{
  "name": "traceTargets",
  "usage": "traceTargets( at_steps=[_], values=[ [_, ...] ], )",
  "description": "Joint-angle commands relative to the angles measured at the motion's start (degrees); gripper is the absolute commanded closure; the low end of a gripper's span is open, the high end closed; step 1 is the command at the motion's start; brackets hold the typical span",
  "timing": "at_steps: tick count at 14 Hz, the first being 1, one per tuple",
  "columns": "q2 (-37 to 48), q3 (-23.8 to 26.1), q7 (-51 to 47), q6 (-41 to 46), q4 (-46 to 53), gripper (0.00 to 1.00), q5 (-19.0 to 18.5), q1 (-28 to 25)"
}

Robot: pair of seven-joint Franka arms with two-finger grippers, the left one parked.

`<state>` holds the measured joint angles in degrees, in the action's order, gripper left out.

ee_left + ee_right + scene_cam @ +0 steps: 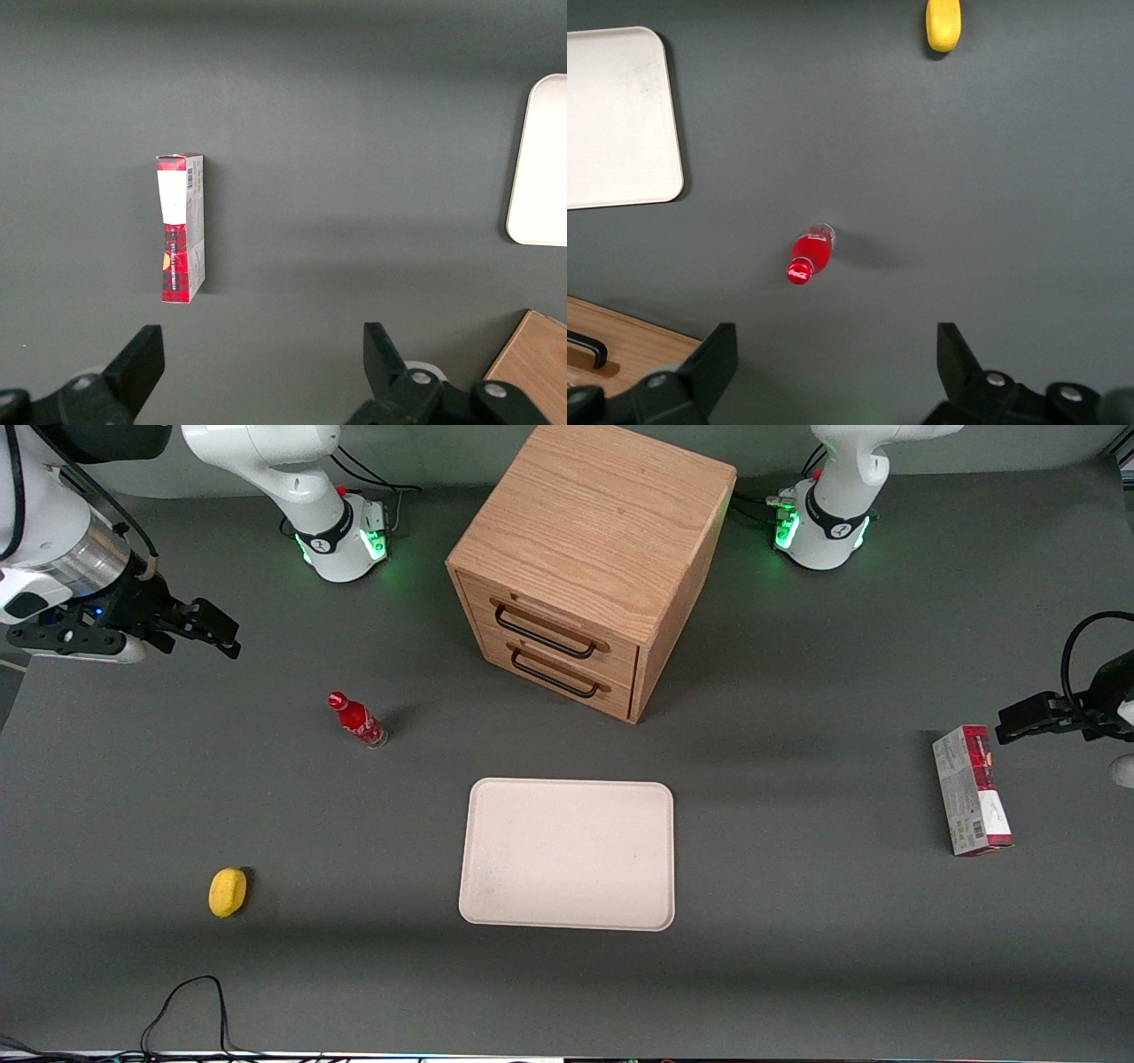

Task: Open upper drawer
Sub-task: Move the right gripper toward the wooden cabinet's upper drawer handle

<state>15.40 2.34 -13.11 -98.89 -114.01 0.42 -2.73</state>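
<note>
The right gripper (226, 638) hangs empty with fingers spread wide, at the working arm's end of the table. The upper drawer (554, 635) sits shut in the wooden cabinet (594, 531), well apart toward the table's middle, its black wire handle (542, 631) running crosswise along the drawer front.

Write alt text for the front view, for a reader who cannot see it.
A wooden cabinet stands on a grey table, its upper drawer and lower drawer shut. The open pincer hovers toward the working arm's end. Nearer the camera: a red bottle, a tray, a lemon, a carton.
</note>
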Motion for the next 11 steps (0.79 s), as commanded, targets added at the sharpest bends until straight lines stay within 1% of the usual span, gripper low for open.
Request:
traceTargets(
  at_steps=[1,3,4,5,6,8,11],
  values=[
    [-0.72,-0.84,1.07,-0.08,0.63,0.00,1.52,-0.79],
    [-2.82,-0.84,1.15,-0.16,2.64,0.00,1.52,-0.88],
    [-5.27,-0.50,1.41,-0.34,4.92,0.00,1.43,-0.88],
    [-8.77,-0.15,3.42,-0.25,9.12,0.00,1.43,-1.22],
    [-12.55,1.25,5.44,-0.08,13.77,0.00,1.52,-1.40],
    [-17.40,5.90,5.72,0.01,19.95,0.00,1.69,-1.49],
    [-20.05,15.47,5.72,-0.08,22.69,0.00,2.04,-1.84]
  ],
)
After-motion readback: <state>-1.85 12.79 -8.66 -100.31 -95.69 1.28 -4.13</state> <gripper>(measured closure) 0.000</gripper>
